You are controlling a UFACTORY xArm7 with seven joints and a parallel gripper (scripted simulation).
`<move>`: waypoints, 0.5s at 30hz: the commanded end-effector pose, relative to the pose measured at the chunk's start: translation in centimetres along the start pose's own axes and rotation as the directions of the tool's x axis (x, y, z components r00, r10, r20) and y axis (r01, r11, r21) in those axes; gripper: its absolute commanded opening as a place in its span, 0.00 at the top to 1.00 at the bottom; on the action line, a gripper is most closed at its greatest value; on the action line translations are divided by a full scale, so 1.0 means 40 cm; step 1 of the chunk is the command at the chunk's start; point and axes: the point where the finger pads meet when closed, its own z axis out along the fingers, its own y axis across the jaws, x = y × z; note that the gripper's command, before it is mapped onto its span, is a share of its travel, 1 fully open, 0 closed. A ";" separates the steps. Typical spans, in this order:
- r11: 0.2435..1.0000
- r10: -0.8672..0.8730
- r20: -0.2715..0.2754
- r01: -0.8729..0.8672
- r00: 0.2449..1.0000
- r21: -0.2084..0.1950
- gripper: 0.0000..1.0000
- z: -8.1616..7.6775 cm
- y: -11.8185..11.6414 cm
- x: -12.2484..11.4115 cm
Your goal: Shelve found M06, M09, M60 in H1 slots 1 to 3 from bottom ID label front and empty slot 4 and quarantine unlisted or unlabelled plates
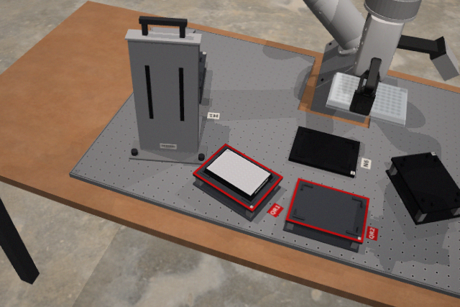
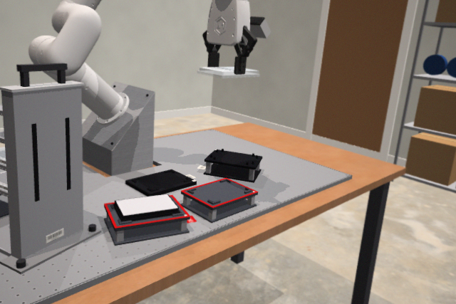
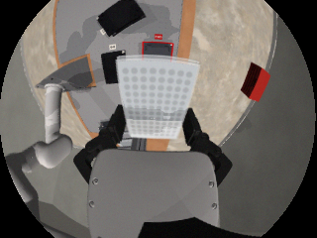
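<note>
So, gripper (image 2: 226, 61) clamped across a clear 96-well plate (image 1: 389, 103), held flat, high over the desk's front part. Well above everything, wells up. White-topped plate (image 1: 237, 172) parked in QR1 (image 1: 237, 200) near the front edge.

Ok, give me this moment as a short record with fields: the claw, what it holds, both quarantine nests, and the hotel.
claw: claw shut on clear well plate, high above the table
held plate: clear well plate, level, wells up
QR1: nest QR1 holds a white-topped plate
QR2: nest QR2 bare, no plate
hotel: hotel H1 seen from its back; slots hidden
</note>
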 end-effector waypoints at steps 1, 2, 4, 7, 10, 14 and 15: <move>1.000 0.000 -0.001 0.000 1.000 -0.004 1.00 0.013 0.002 0.001; 1.000 0.000 -0.001 0.000 1.000 -0.004 1.00 0.017 0.002 0.001; 1.000 0.000 -0.001 0.000 1.000 -0.004 1.00 0.025 0.002 0.001; 1.000 0.000 -0.001 0.000 1.000 -0.004 1.00 0.038 0.002 0.001; 1.000 0.000 -0.001 0.000 1.000 -0.004 1.00 0.046 0.002 0.001; 1.000 0.000 -0.001 0.000 1.000 -0.004 1.00 0.059 0.002 0.001; 1.000 0.000 -0.001 0.000 1.000 -0.004 1.00 0.063 0.002 0.001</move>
